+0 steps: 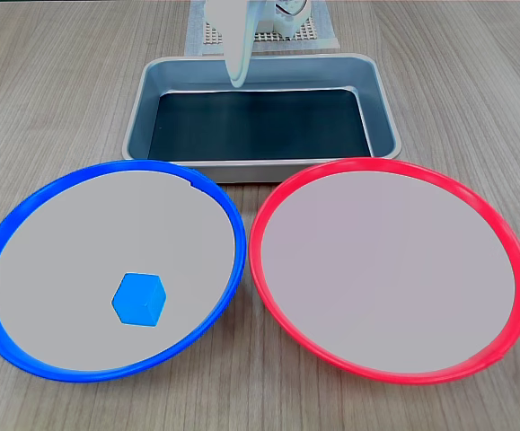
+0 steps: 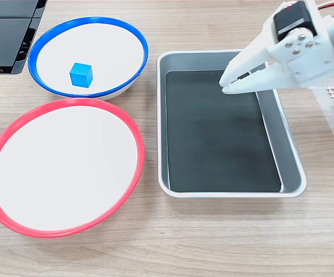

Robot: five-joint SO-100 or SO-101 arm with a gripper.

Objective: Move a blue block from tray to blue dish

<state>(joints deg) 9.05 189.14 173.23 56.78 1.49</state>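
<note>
The blue block [image 1: 139,299] [image 2: 81,75] rests inside the blue dish [image 1: 80,242] [image 2: 112,49], on its pale centre and apart from the rim. The silver tray [image 1: 143,121] [image 2: 213,150] shows a dark bottom with nothing on it. My white gripper [image 1: 237,83] [image 2: 224,86] hangs over the tray's end nearest the arm base. Its fingertips meet and nothing is held between them. A wide gap of table and the dish's rim lie between it and the block.
A red-rimmed dish [image 1: 385,269] [image 2: 63,167] of the same size sits beside the blue dish, holding nothing. The arm's base stands on a white mesh mat [image 1: 318,36] behind the tray. Black panels [image 2: 5,34] lie at a table corner.
</note>
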